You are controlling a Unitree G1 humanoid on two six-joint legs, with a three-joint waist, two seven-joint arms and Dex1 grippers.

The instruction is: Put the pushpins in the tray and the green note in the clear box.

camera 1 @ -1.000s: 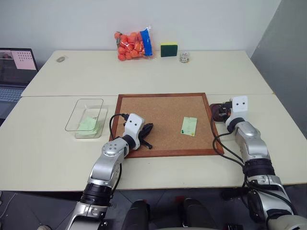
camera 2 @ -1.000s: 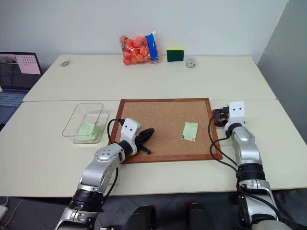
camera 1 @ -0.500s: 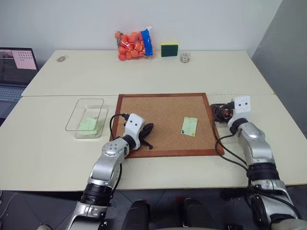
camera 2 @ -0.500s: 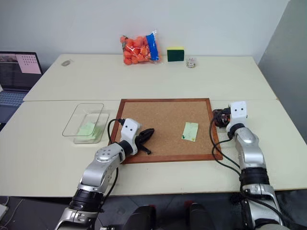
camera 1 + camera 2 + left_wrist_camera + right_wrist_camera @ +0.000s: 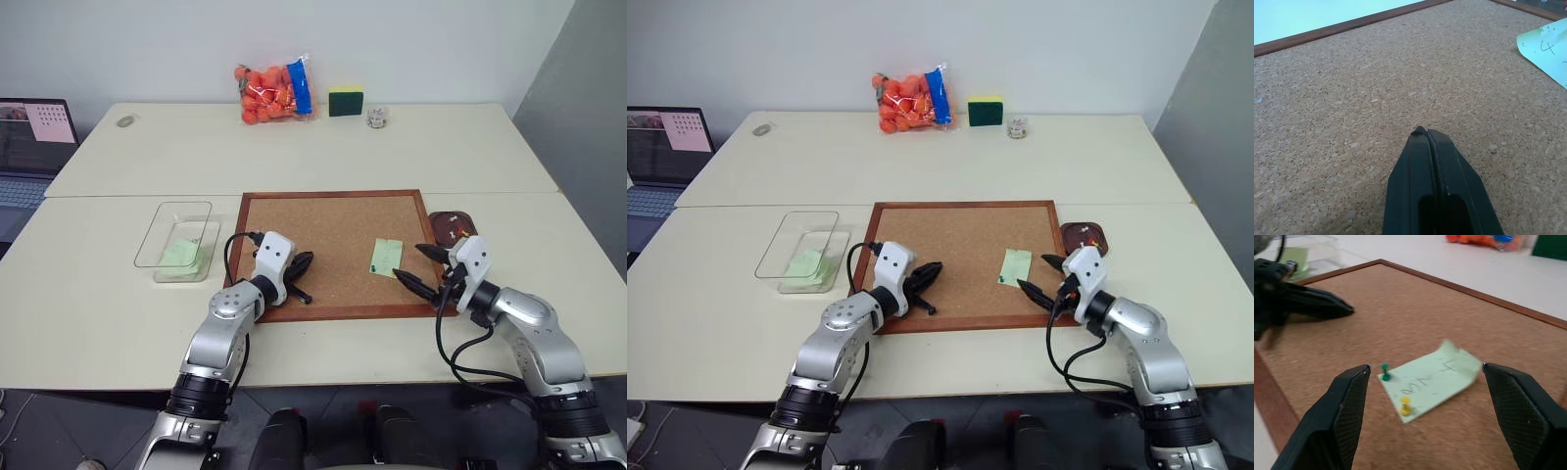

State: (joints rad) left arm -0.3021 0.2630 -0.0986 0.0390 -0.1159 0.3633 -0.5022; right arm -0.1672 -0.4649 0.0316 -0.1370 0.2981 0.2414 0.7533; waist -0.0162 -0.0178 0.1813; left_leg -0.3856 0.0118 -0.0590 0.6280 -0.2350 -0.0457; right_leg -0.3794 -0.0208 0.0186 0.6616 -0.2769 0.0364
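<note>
Right gripper (image 5: 421, 266) spread wide at the corkboard's (image 5: 333, 230) right edge, aimed at the green note (image 5: 386, 258).

Note lies on the cork, pinned by two pushpins: a green one (image 5: 1385, 371) and a yellow one (image 5: 1406, 405), one corner curling up (nothing between the fingers). Left gripper (image 5: 300, 266) pressed shut, empty, resting over the board's left part, well apart from the note. Tray (image 5: 454, 224) sits on the table just off the board's right side, a few pins in it. Clear box (image 5: 178, 238) is left of the board with a pale green slip (image 5: 179, 255) inside.
</note>
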